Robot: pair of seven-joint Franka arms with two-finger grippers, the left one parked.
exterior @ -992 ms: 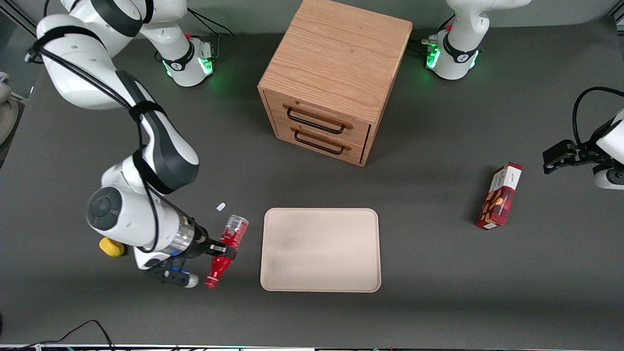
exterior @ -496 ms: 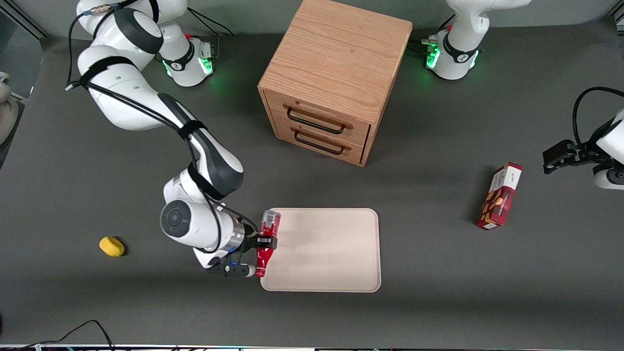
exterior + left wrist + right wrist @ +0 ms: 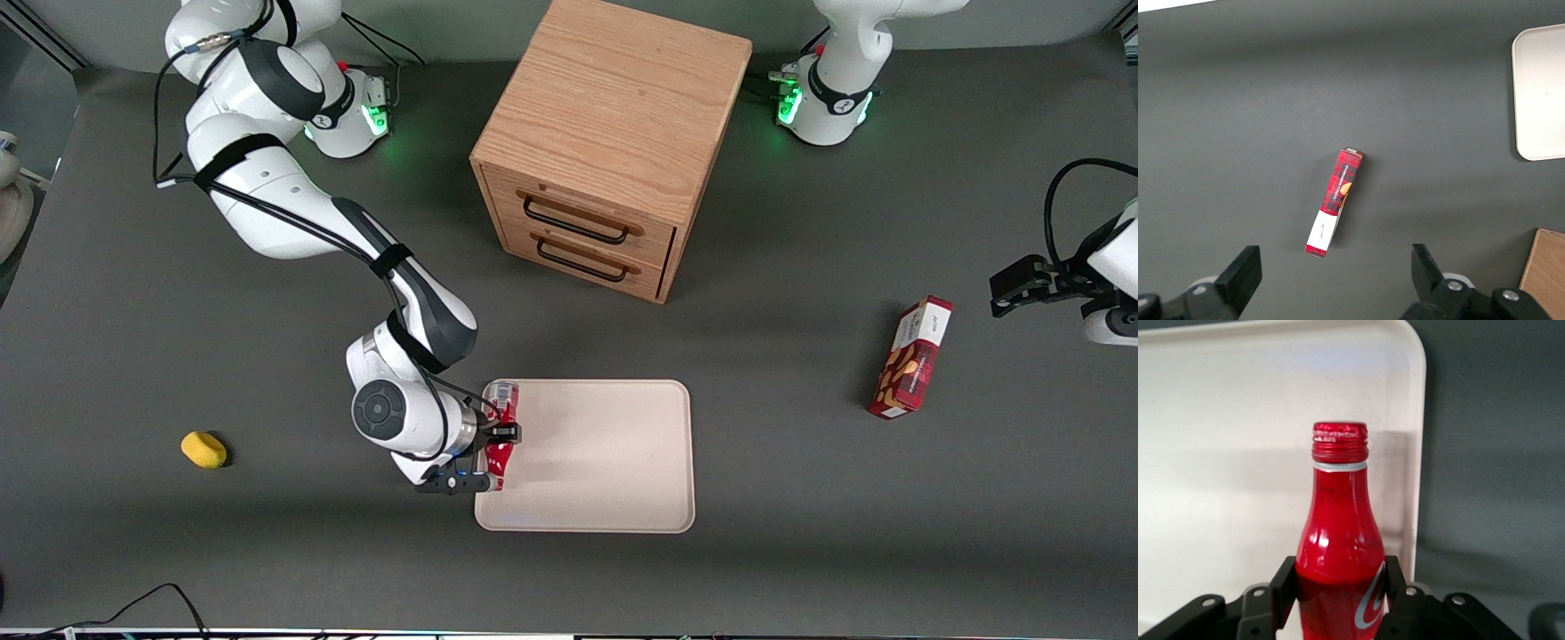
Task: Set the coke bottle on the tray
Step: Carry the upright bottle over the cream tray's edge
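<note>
Two fingers of the gripper (image 3: 500, 435) clamp the coke bottle (image 3: 500, 434) (image 3: 1339, 540) at its body, holding it horizontal over the tray (image 3: 605, 462) (image 3: 1225, 453) edge nearest the working arm.

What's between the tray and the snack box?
Only bare tabletop between tray and snack box, per front view. Gripper holds the coke bottle over the tray's edge.

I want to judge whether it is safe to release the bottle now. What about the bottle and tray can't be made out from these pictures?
- Coke bottle: its base is cut off in the right wrist view by the picture's bottom edge.
- Front view: the wrist and gripper cover part of the bottle, so whether it touches the tray cannot be told.
- Left wrist view: only one end of the tray shows.
</note>
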